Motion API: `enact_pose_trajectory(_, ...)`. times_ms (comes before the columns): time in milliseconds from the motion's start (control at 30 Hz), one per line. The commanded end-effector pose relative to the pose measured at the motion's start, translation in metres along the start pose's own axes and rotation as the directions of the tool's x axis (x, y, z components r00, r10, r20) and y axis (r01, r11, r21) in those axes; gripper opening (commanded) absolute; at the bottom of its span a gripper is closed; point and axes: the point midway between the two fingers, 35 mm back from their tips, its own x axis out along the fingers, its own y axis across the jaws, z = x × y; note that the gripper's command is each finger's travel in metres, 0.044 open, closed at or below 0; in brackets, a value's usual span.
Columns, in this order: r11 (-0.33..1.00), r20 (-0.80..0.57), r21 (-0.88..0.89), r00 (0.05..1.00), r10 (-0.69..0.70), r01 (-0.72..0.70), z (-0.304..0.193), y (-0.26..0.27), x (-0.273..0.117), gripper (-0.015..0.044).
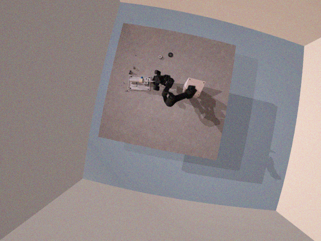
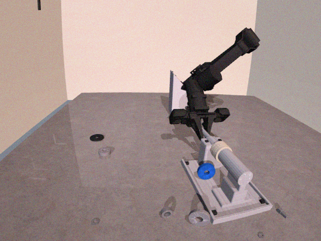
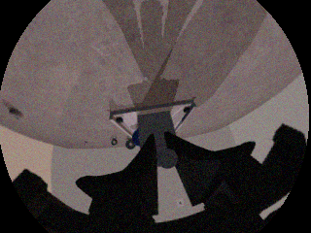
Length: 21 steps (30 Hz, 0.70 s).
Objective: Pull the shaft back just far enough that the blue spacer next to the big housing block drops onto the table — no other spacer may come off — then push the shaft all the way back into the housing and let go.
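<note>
My gripper is shut on the end of the thin pale shaft, just beyond the upright support. The shaft runs over the support to the big housing, a grey cylinder on a block. Cream spacers sit around the shaft against the housing's near end. The blue spacer is off the shaft. It stands tilted beside the support at the left side of the base in the exterior view; what it rests on is unclear.
The base tray has a raised rim and dark corner bolts. A grey washer and a small ring lie beside it. A black disc and a pale ring lie farther off. A white panel stands by the arm's base.
</note>
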Motion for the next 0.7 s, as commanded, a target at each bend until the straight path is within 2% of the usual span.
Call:
enact_pose_trajectory(0, 1.0, -0.007, -0.006, 1.0, -0.005, 0.004, -0.0052, -0.0007, 0.0026, 0.0)
enact_pose_trajectory(667, 1.0, -0.007, -0.006, 1.0, -0.005, 0.005, -0.0095, -0.0008, 0.0068, 0.0)
